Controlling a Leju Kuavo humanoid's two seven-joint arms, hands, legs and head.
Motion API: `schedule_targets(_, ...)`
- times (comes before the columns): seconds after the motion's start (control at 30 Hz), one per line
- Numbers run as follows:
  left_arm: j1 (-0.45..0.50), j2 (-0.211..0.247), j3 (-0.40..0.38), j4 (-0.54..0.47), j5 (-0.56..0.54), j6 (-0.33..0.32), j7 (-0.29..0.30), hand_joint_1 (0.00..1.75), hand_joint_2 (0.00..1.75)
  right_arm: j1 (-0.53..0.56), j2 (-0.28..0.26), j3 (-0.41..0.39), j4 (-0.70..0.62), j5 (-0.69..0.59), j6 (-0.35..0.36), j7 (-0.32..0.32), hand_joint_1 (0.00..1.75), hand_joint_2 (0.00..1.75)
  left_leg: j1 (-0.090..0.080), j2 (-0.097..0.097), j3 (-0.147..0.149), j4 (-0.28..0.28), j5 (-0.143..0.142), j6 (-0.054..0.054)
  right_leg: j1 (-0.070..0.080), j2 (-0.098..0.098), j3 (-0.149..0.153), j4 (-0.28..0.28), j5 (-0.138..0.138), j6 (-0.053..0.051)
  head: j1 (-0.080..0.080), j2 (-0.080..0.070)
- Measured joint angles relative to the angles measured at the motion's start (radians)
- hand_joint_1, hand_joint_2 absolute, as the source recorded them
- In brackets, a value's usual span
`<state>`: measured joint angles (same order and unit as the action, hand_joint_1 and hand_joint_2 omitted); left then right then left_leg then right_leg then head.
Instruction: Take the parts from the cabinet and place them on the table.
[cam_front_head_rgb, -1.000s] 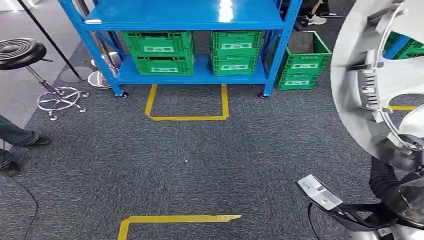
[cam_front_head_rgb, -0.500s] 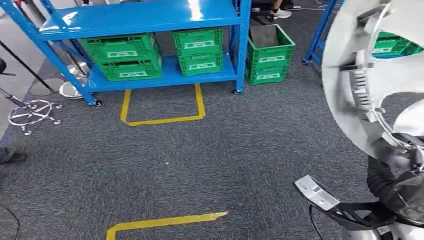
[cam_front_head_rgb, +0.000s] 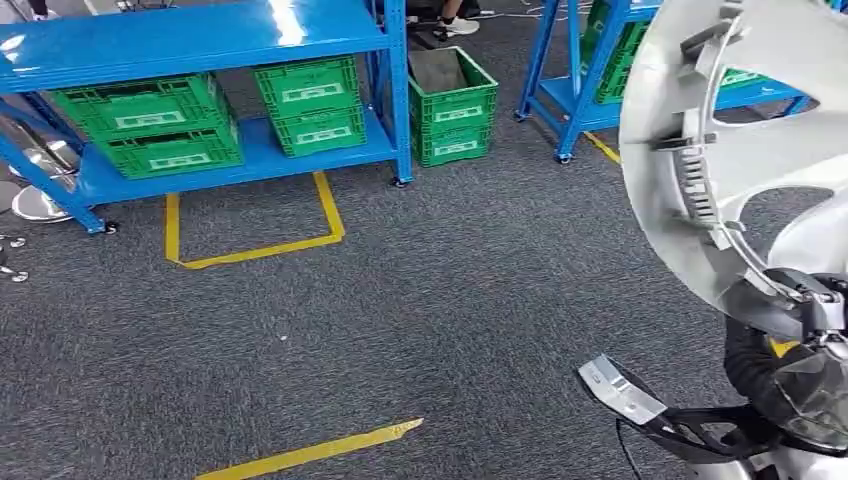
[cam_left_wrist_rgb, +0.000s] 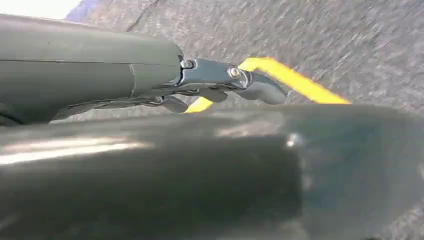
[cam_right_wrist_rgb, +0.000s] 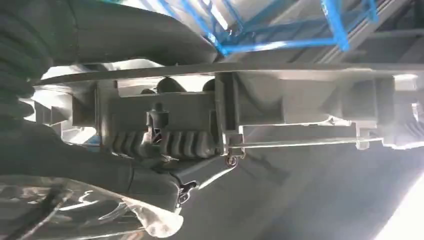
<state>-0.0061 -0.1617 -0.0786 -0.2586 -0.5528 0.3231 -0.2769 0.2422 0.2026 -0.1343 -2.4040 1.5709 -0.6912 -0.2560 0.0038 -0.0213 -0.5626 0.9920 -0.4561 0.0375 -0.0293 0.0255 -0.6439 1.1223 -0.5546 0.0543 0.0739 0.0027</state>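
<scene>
Head view: right hand (cam_front_head_rgb: 800, 310) grips round, ribbed silver part (cam_front_head_rgb: 740, 120).

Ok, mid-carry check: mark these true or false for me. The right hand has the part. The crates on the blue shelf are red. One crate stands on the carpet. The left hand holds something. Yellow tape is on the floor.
1. The right hand holds the large silver-grey plastic wheel cover: true.
2. The crates on the blue metal shelf unit are red: false, the plastic crates are green.
3. One green crate stands on the grey carpet beside the shelf unit: true.
4. The left hand holds something: false, nothing shows in it.
5. Yellow tape lines mark the carpet: true.
</scene>
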Motion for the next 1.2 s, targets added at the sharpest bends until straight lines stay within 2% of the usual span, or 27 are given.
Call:
schedule_targets(0.07,0.003,-0.001,0.000,0.001,0.000,-0.001,0.000,0.00,0.00,0.001,0.000,0.000,0.000,0.001,0.000,-0.004,1.75,1.75,-0.003,0.036,-0.003,0.000,0.000,0.000,0.000,-0.018,-0.063,0.150,-0.072,0.011,-0.001,0.000)
schedule_targets(0.1,0.004,-0.001,0.000,0.002,0.000,-0.001,0.000,0.00,0.00,0.001,0.000,0.000,0.000,0.001,0.000,-0.004,1.75,1.75,-0.005,0.052,-0.005,0.000,0.000,0.000,0.000,-0.019,-0.076,0.187,-0.082,0.015,0.000,0.000)
schedule_targets(0.13,0.004,-0.001,0.000,0.002,0.000,-0.001,0.000,0.00,0.00,0.002,0.000,0.000,0.000,0.001,0.000,-0.004,1.75,1.75,-0.006,0.067,-0.006,0.000,0.000,-0.001,0.000,-0.021,-0.066,0.180,-0.069,0.016,0.000,0.000)
schedule_targets(0.17,0.003,-0.001,0.000,0.002,0.000,-0.001,0.000,0.00,0.00,0.003,0.000,0.000,0.000,0.001,0.000,-0.005,1.75,1.75,-0.008,0.081,-0.006,0.001,0.001,-0.001,0.000,-0.027,-0.029,0.125,-0.037,0.016,0.000,0.000)
schedule_targets(0.2,0.001,-0.001,0.000,0.002,0.000,-0.001,0.000,0.00,0.00,0.004,0.000,0.000,0.000,0.001,0.000,-0.005,1.75,1.75,-0.009,0.094,-0.005,0.001,0.001,-0.002,0.000,-0.038,0.029,0.033,0.002,0.014,0.000,0.000)
schedule_targets(0.23,0.000,-0.002,0.000,0.002,0.000,-0.001,0.000,0.00,0.00,0.004,0.000,0.000,0.000,0.001,0.000,-0.005,1.75,1.75,-0.010,0.105,-0.005,0.004,0.000,-0.003,0.003,-0.064,0.090,-0.063,0.033,0.010,0.000,0.000)
schedule_targets(0.27,0.000,-0.002,0.000,0.002,0.000,-0.001,0.000,0.00,0.00,0.001,0.000,0.000,-0.002,0.001,0.000,-0.006,1.75,1.75,-0.014,0.113,-0.005,0.008,-0.001,-0.008,0.011,-0.116,0.121,-0.128,0.022,0.001,0.000,0.000)
schedule_targets(0.4,-0.004,-0.002,0.000,0.005,0.000,-0.001,0.051,0.00,0.00,0.013,0.000,-0.003,-0.012,0.000,0.000,-0.017,1.75,1.75,-0.014,0.148,-0.001,0.012,0.002,-0.030,0.017,-0.068,0.109,-0.126,0.040,-0.026,-0.003,0.000)
schedule_targets(0.43,-0.005,-0.001,0.000,0.006,0.004,-0.001,0.073,0.00,0.00,0.019,0.002,-0.003,-0.017,0.000,0.000,-0.023,1.75,1.75,-0.011,0.137,-0.006,0.018,-0.006,-0.040,0.007,-0.057,0.117,-0.133,0.052,-0.034,-0.003,0.000)
schedule_targets(0.47,-0.005,0.000,0.001,0.009,0.008,-0.001,0.090,0.00,0.00,0.022,0.003,-0.004,-0.022,0.000,0.000,-0.026,1.75,1.75,-0.008,0.081,-0.012,0.042,-0.034,-0.049,0.005,-0.048,0.115,-0.133,0.056,-0.038,-0.005,0.000)
schedule_targets(0.5,-0.004,0.000,0.002,0.012,0.009,-0.001,0.101,0.00,0.00,0.022,0.005,-0.004,-0.022,0.000,0.000,-0.027,1.75,1.75,-0.005,0.047,-0.032,0.103,-0.082,-0.052,0.004,-0.038,0.112,-0.132,0.062,-0.042,-0.005,0.000)
schedule_targets(0.57,0.000,0.003,0.002,0.020,0.011,-0.001,0.115,0.00,0.00,0.024,0.006,-0.005,-0.023,0.000,0.000,-0.029,1.75,1.75,-0.001,0.030,-0.092,0.264,-0.162,-0.057,0.004,-0.014,0.105,-0.131,0.067,-0.045,-0.006,0.000)
schedule_targets(0.6,0.001,0.005,0.003,0.025,0.011,-0.003,0.135,0.00,0.00,0.027,0.007,-0.006,-0.023,0.000,0.000,-0.032,1.75,1.75,0.000,0.029,-0.115,0.322,-0.181,-0.059,0.004,0.000,0.102,-0.131,0.069,-0.045,-0.006,0.000)
schedule_targets(0.63,0.000,0.007,0.003,0.032,0.011,-0.010,0.177,0.00,0.00,0.028,0.007,-0.006,-0.023,0.000,0.000,-0.036,1.75,1.75,0.000,0.028,-0.113,0.327,-0.171,-0.059,0.004,0.014,0.101,-0.130,0.070,-0.043,-0.006,0.000)
schedule_targets(0.7,-0.003,0.014,0.005,0.043,0.018,-0.052,0.304,0.00,0.00,0.029,0.007,-0.006,-0.023,0.000,0.000,-0.039,1.75,1.75,0.004,0.023,-0.052,0.212,-0.096,-0.055,0.003,0.043,0.101,-0.128,0.072,-0.041,-0.006,0.000)
schedule_targets(0.73,-0.004,0.016,0.007,0.048,0.023,-0.076,0.361,0.00,0.00,0.029,0.007,-0.006,-0.023,0.000,0.000,-0.040,1.75,1.75,0.006,0.004,-0.005,0.114,-0.048,-0.052,0.002,0.058,0.101,-0.126,0.072,-0.040,-0.006,0.000)
schedule_targets(0.77,-0.004,0.020,0.011,0.053,0.028,-0.111,0.421,0.00,0.00,0.029,0.007,-0.006,-0.022,0.000,0.000,-0.037,1.75,1.75,0.010,-0.047,0.029,0.038,-0.025,-0.047,0.000,0.067,0.098,-0.125,0.073,-0.037,-0.006,0.000)
schedule_targets(0.8,-0.006,0.023,0.014,0.060,0.034,-0.153,0.472,0.00,0.00,0.024,0.007,-0.006,-0.021,0.000,0.000,-0.032,1.75,1.75,0.014,-0.080,0.035,0.016,-0.035,-0.044,0.006,0.080,0.090,-0.118,0.074,-0.029,-0.005,0.000)
schedule_targets(0.87,-0.018,0.027,0.025,0.061,0.042,-0.216,0.539,0.00,0.00,0.023,0.007,-0.006,-0.017,0.000,0.000,-0.019,1.75,1.75,0.007,-0.063,0.028,0.016,-0.037,-0.042,-0.003,0.098,0.073,-0.120,0.084,-0.014,-0.004,0.000)
schedule_targets(0.93,-0.028,0.027,0.029,0.061,0.044,-0.248,0.575,0.00,0.00,0.026,0.006,-0.006,-0.013,0.000,0.000,-0.008,1.75,1.75,0.010,-0.038,0.029,0.004,-0.026,-0.027,-0.004,0.120,0.056,-0.125,0.093,0.002,-0.005,0.000)
schedule_targets(0.97,-0.032,0.031,0.029,0.061,0.044,-0.253,0.587,0.00,0.00,0.030,0.005,-0.006,-0.011,0.000,0.000,-0.004,1.75,1.75,0.011,-0.020,0.030,-0.002,-0.020,-0.020,-0.003,0.068,0.050,-0.108,0.079,0.001,-0.003,0.000)
schedule_targets(1.0,-0.031,0.031,0.029,0.061,0.044,-0.258,0.594,0.00,0.00,0.026,0.003,-0.006,-0.008,0.000,0.000,0.000,1.75,1.75,0.010,-0.007,0.027,-0.005,-0.018,-0.013,0.002,0.016,0.025,-0.061,0.043,0.001,0.005,0.000)
schedule_targets(1.03,-0.029,0.032,0.030,0.061,0.044,-0.264,0.600,0.00,0.00,0.023,0.000,-0.006,-0.007,0.001,0.000,0.002,1.75,1.75,0.007,0.009,0.024,-0.005,-0.017,-0.011,0.003,-0.007,-0.012,0.018,0.000,0.003,0.007,0.000)
schedule_targets(1.1,-0.029,0.034,0.032,0.061,0.044,-0.273,0.617,0.00,0.00,0.024,-0.005,-0.006,-0.001,0.000,0.000,0.007,1.75,1.75,0.001,0.043,0.019,-0.004,-0.015,-0.008,0.002,-0.020,-0.079,0.174,-0.064,0.008,0.007,0.000)
schedule_targets(1.13,-0.030,0.035,0.034,0.061,0.045,-0.278,0.626,0.00,0.00,0.024,-0.008,-0.006,0.003,0.001,0.000,0.011,1.75,1.75,0.000,0.058,0.018,-0.004,-0.015,-0.008,0.001,-0.021,-0.084,0.195,-0.063,0.009,0.006,0.000)
schedule_targets(1.17,-0.031,0.035,0.035,0.061,0.045,-0.281,0.631,0.00,0.00,0.025,-0.011,-0.006,0.006,0.001,0.000,0.012,1.75,1.75,-0.001,0.071,0.017,-0.004,-0.015,-0.009,0.001,-0.025,-0.063,0.169,-0.042,0.009,0.006,0.000)
schedule_targets(1.2,-0.032,0.036,0.035,0.061,0.045,-0.282,0.636,0.00,0.00,0.026,-0.014,-0.006,0.009,0.001,0.000,0.014,1.75,1.75,-0.002,0.083,0.018,-0.003,-0.015,-0.009,0.002,-0.031,-0.018,0.097,-0.006,0.007,0.006,0.000)
